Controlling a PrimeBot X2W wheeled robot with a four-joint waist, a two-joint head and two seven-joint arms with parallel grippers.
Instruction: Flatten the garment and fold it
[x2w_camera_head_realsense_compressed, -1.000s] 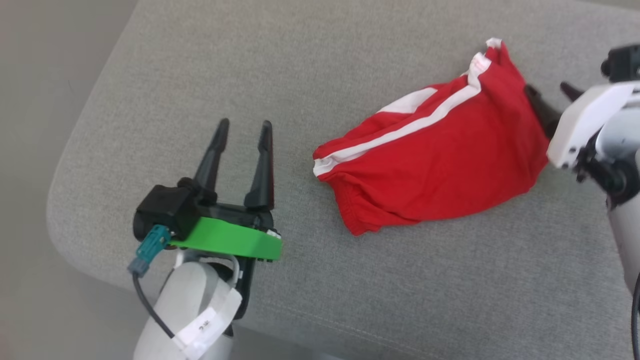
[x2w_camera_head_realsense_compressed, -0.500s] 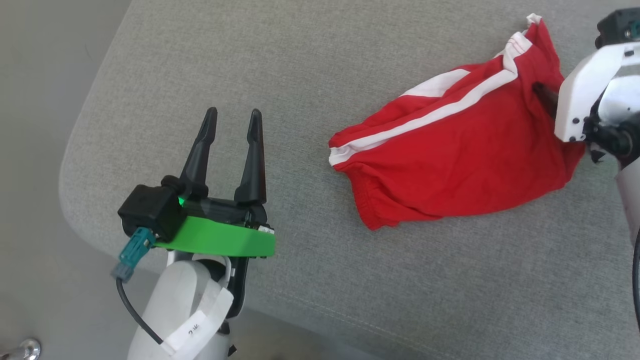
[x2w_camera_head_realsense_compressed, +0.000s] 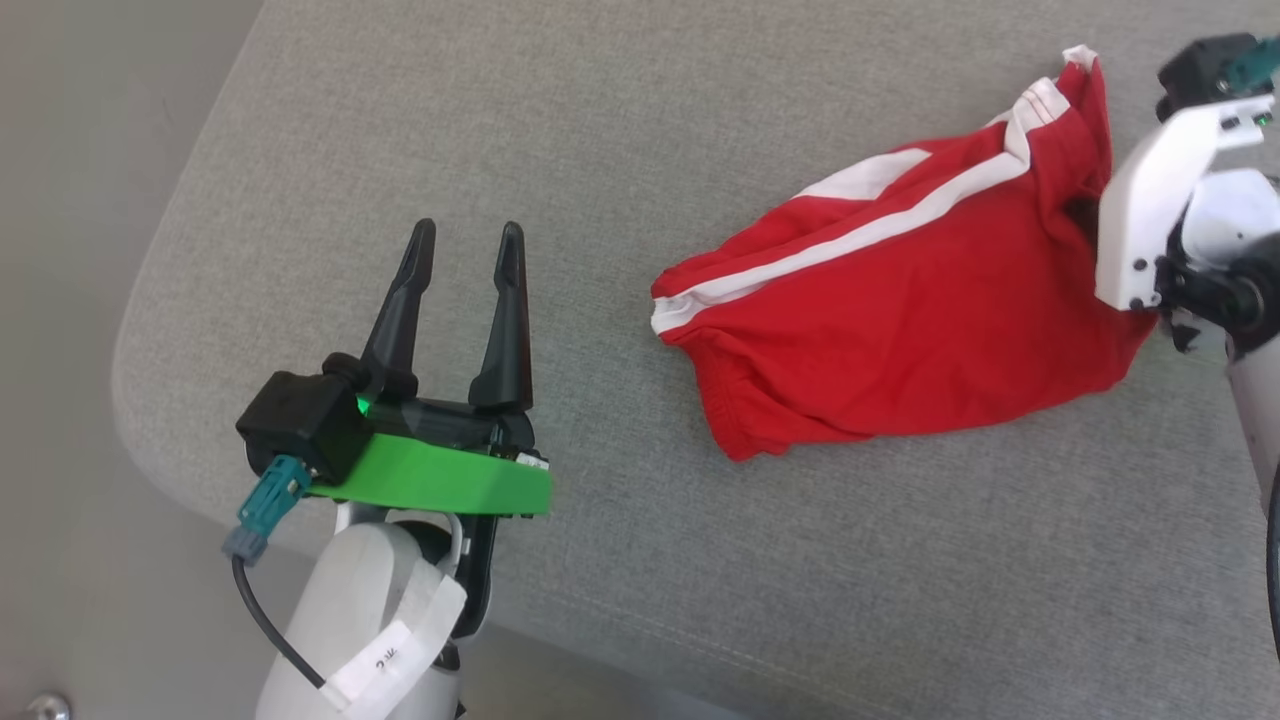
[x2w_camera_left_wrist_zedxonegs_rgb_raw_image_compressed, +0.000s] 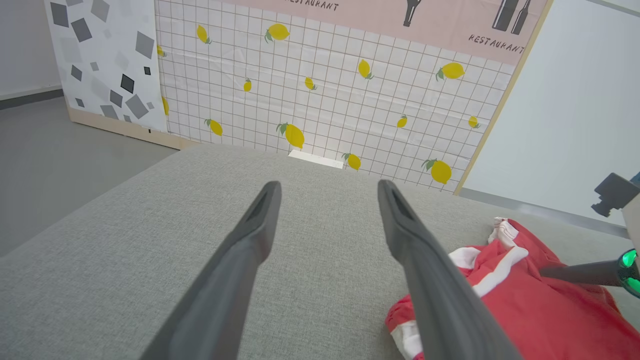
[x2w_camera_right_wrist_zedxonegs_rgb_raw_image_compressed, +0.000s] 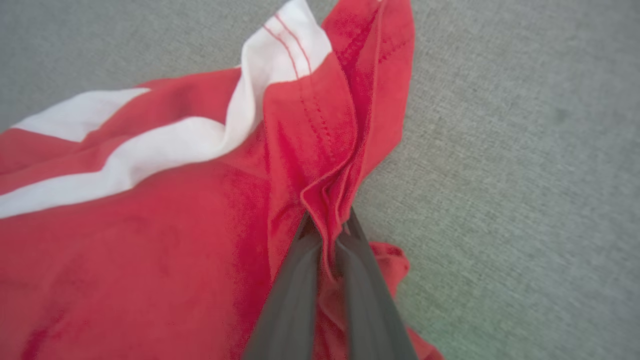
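The garment, red shorts with white stripes, lies crumpled on the grey cushion toward the right. In the right wrist view my right gripper is shut on a fold of the garment's red hem, fabric pinched between the two dark fingers. From the head camera that gripper's fingers are hidden behind its white housing at the garment's right edge. My left gripper stands open and empty over the cushion, well left of the garment. The left wrist view shows its open fingers with the garment to their right.
The grey cushion has a rounded corner at the left, with floor beyond it. A lemon-patterned panel stands behind the cushion's far edge. Bare cushion lies between my left gripper and the garment.
My right gripper moved onto the garment's right edge and shut on a fold of it. The head camera shifted a little. The left gripper has stayed open.
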